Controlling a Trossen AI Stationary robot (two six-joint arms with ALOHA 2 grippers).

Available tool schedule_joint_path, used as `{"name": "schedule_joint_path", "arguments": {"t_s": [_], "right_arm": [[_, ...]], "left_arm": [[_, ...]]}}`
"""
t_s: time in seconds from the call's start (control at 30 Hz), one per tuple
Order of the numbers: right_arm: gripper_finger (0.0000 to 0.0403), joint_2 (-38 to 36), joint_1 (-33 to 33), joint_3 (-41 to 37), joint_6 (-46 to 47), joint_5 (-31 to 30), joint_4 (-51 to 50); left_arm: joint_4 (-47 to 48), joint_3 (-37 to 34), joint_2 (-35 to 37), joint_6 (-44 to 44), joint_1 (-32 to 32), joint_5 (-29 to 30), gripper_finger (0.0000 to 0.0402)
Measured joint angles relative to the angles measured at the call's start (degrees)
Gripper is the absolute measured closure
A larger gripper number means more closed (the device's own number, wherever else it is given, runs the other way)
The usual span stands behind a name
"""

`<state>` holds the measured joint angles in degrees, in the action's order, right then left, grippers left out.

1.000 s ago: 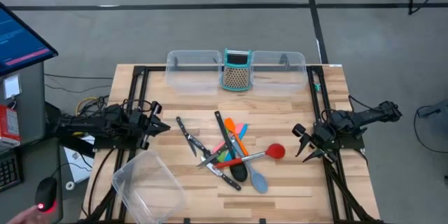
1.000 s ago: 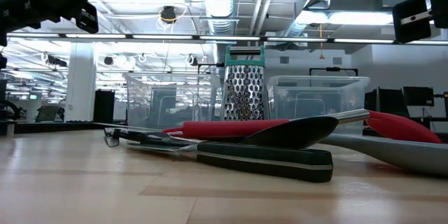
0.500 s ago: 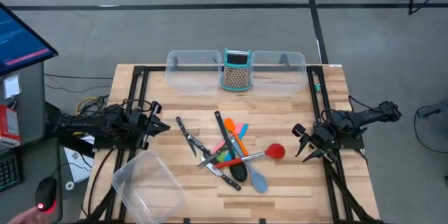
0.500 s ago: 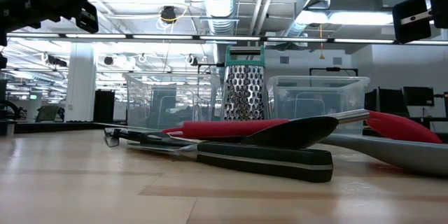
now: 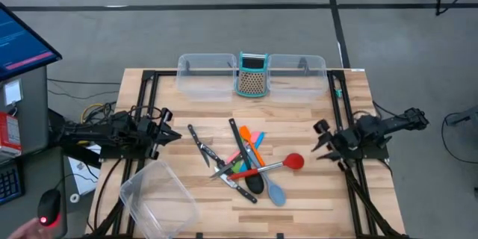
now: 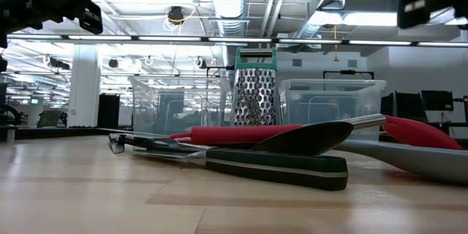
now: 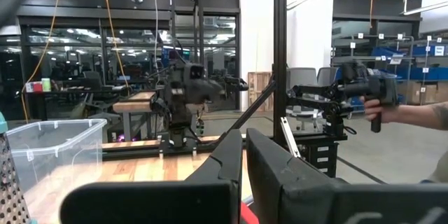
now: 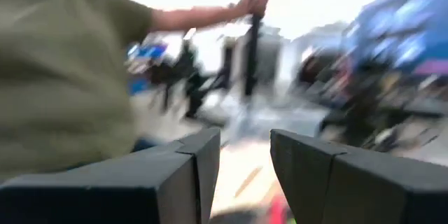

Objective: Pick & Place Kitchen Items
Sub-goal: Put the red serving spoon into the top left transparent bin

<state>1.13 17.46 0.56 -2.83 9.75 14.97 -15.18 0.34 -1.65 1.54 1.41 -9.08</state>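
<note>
Two grippers flank an untouched heap of utensils (image 5: pixel 246 163) at the table's middle.

Right gripper (image 5: pixel 320 140) hangs just right of the heap with fingers spread and empty; left gripper (image 5: pixel 169 125) waits at the left edge, jaws a narrow slit apart, holding nothing. A good first pick is likely the red spoon (image 5: pixel 278 164): its bowl points right, long axis running left-right, slightly tilted. Closing across the handle, clear of the crossed black-handled knife (image 5: pixel 237 186), should avoid dragging neighbours.
</note>
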Motion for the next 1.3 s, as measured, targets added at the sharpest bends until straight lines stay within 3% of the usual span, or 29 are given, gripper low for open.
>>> {"name": "schedule_joint_path", "arguments": {"t_s": [0.47, 0.63, 0.8, 0.87, 0.97, 1.13, 1.23, 1.3], "right_arm": [[0.0278, 0.0, 0.0, 0.0, -1.1, -2.3, 34.0], [0.0278, 0.0, 0.0, 0.1, -7.1, -2.3, 41.3], [0.0278, 0.0, 0.0, 0.1, -9.7, -3.3, 42.1], [0.0278, 0.3, 0.0, 0.1, -9.3, -7.9, 42.2], [0.0278, 2.8, 0.0, 1.5, -5.6, -20.5, 39.3], [0.0278, 13.0, 0.0, 9.8, 3.6, -44.2, 20.5], [0.0278, 22.6, 0.0, 16.1, 6.1, -50.0, 12.3], [0.0278, 29.1, 0.0, 20.0, 6.0, -50.3, 8.4]], "left_arm": [[-0.4, 0.0, 0.0, 0.0, 0.0, 0.0, 0.0399], [-0.4, 0.0, 0.0, 0.0, 0.0, 0.0, 0.0399], [-0.4, 0.0, 0.0, 0.0, 0.0, 0.0, 0.0399], [-0.4, 0.0, 0.0, 0.0, 0.0, 0.0, 0.0399], [-0.4, 0.0, 0.0, 0.0, 0.0, 0.0, 0.0399], [-0.4, 0.0, 0.0, 0.0, 0.0, 0.0, 0.0399], [-0.4, 0.0, 0.0, 0.0, 0.0, 0.0, 0.0399], [-0.4, 0.0, 0.0, 0.0, 0.0, 0.0, 0.0399]]}}
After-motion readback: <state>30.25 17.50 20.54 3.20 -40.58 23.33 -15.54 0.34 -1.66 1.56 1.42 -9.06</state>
